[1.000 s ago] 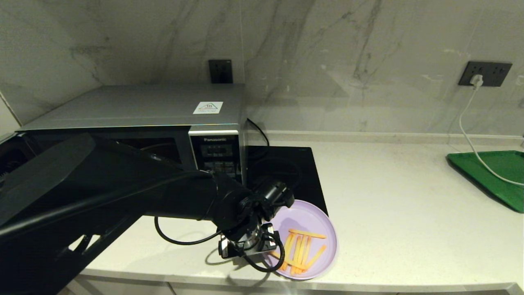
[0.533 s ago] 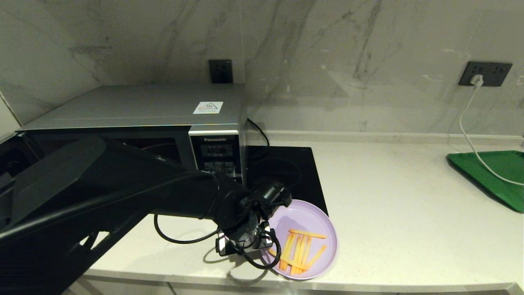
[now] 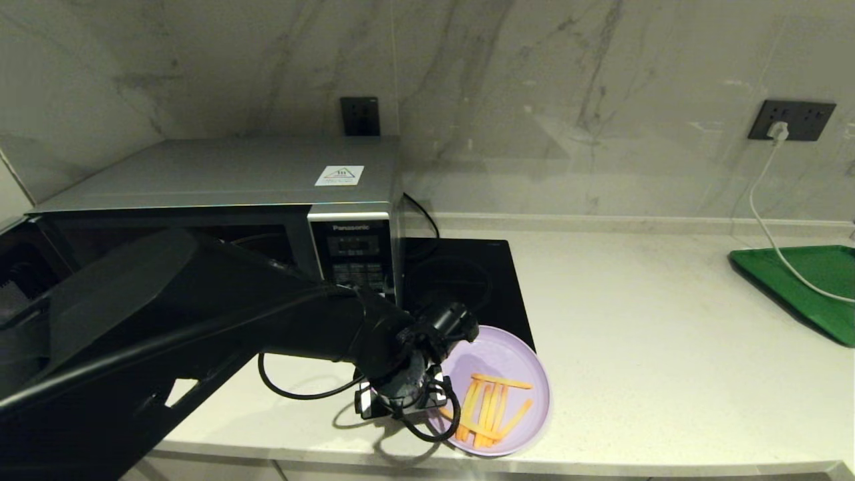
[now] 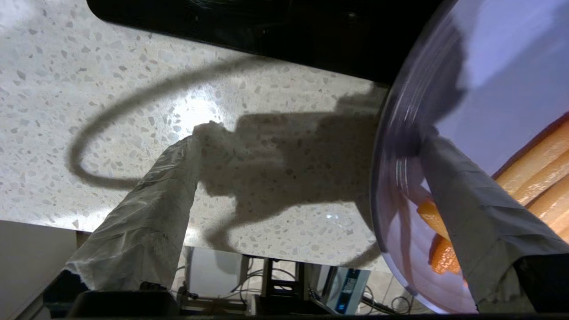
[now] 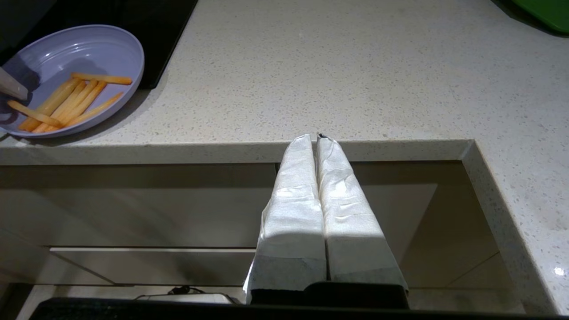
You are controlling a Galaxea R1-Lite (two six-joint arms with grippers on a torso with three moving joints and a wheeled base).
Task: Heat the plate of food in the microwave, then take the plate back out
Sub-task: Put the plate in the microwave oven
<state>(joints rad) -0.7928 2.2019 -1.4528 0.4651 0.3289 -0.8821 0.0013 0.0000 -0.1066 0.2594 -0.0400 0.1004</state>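
Left end effector (image 4: 311, 186): I have it at the near left edge of the plate, fingers apart and straddling the raised rim, one taped finger (image 4: 142, 222) over the bare counter (image 3: 668, 347), the other inside the plate beside the fries; I can't tell if either touches the rim
Plate of food (image 3: 507, 354): I see the lilac plate at the front edge of the counter, its far edge overlapping the black hob (image 3: 467, 274), orange-yellow fries (image 3: 491, 407) lying in its near half
Microwave (image 3: 234, 180): stands at the back left, just beside the hob, Panasonic panel facing me, white sticker (image 3: 339, 175) on top; the left arm hides most of its front
Right end effector (image 5: 316, 140): I have it parked off the front of the counter, below its edge, taped fingers pressed together on nothing
Green tray (image 3: 811, 287): far right, well apart from the plate, a white cable lying across it
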